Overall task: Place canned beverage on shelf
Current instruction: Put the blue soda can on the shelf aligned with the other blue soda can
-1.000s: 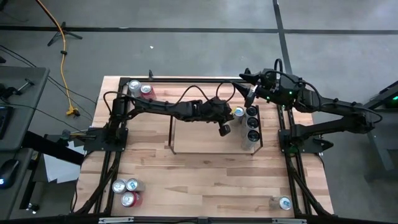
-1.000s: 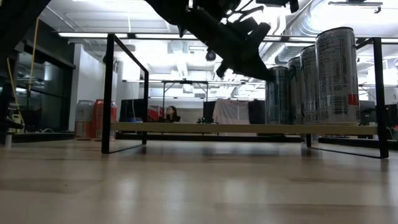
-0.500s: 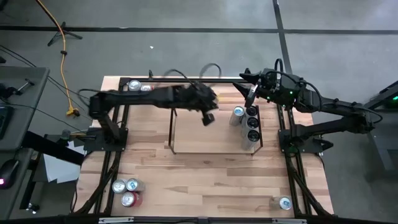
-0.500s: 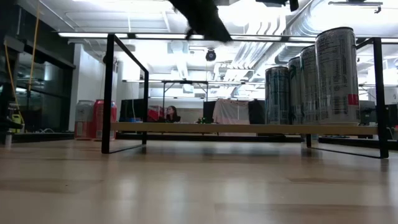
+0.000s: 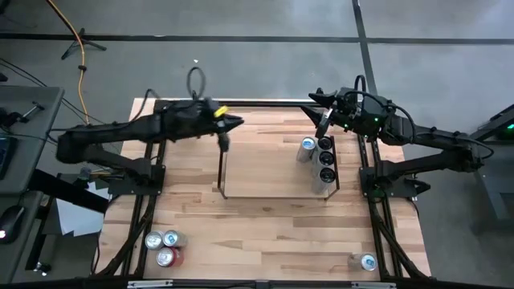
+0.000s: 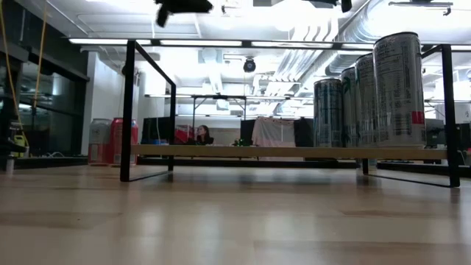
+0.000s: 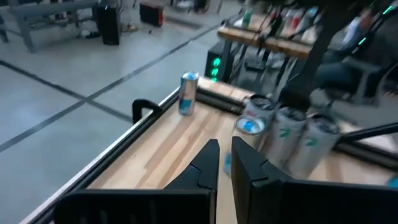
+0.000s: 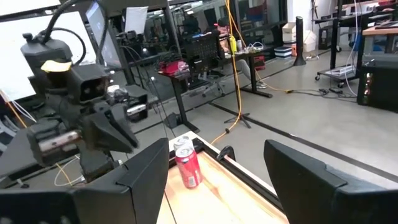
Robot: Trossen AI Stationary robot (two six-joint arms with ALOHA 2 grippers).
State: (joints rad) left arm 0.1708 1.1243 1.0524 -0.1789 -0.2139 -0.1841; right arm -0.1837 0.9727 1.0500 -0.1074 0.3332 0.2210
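The shelf [image 5: 223,172] is a low black rod rack in the middle of the table. Several tall cans [image 5: 326,158] stand upright on its right end; they also show in the low view [image 6: 401,88] and the left wrist view [image 7: 280,130]. My left gripper [image 5: 226,138] hangs raised over the shelf's far left corner, shut and holding nothing [image 7: 227,155]. It shows at the top of the low view [image 6: 184,6]. My right gripper [image 5: 321,114] waits raised beyond the shelf's far right end, open, with nothing between its fingers [image 8: 217,180].
Three cans [image 5: 165,245] stand at the near left corner and one can [image 5: 368,262] at the near right. A red can [image 8: 188,168] and a silver one stand at the far left corner. Black rails [image 5: 373,217] run along the table's edges. Bare wood lies in front of the shelf.
My left gripper, shut the whole time, has drawn back from beside the cans on the shelf's right end toward the table's left edge and risen, tipping closer to level. The cans on the shelf have kept their places.
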